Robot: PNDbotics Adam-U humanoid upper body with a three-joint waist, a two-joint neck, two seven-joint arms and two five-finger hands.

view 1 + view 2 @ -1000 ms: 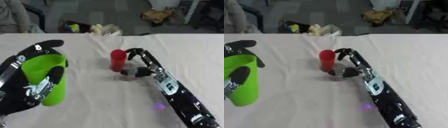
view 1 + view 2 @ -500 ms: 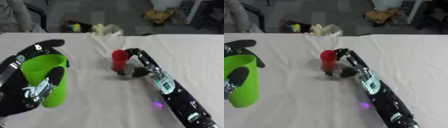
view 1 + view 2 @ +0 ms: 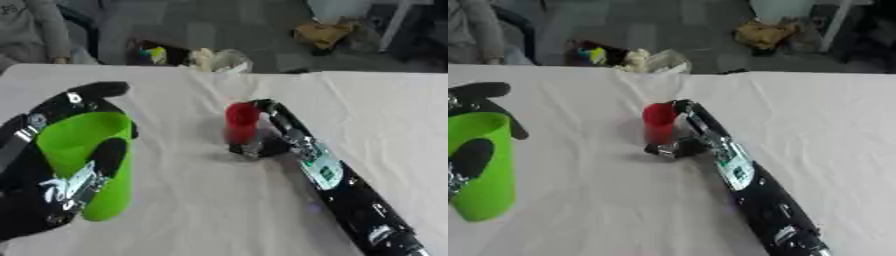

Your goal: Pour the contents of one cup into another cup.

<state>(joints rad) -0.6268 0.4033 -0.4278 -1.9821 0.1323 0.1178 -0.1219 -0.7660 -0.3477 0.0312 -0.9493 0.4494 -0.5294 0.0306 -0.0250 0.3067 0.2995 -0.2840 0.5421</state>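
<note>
Left hand (image 3: 52, 195): gripping the green cup (image 3: 87, 160) at the near left, fingers and thumb curling round its wall, one finger arching over the far rim.
Green cup: sitting upright in that grasp, mouth open upward, tilting slightly; inside not showing any contents.
Right hand (image 3: 262, 142): reaching in from the lower right along a long black forearm, fingers closing against the red cup (image 3: 241, 122), thumb low beside its base.
Red cup: standing upright near the middle of the table (image 3: 201, 215), pressing against the right hand's fingers; whether lifting off the cloth, impossible to tell.
Cups: staying well apart, green at the left, red at the centre.
Table: wearing a white cloth, wrinkling a little around the red cup.
</note>
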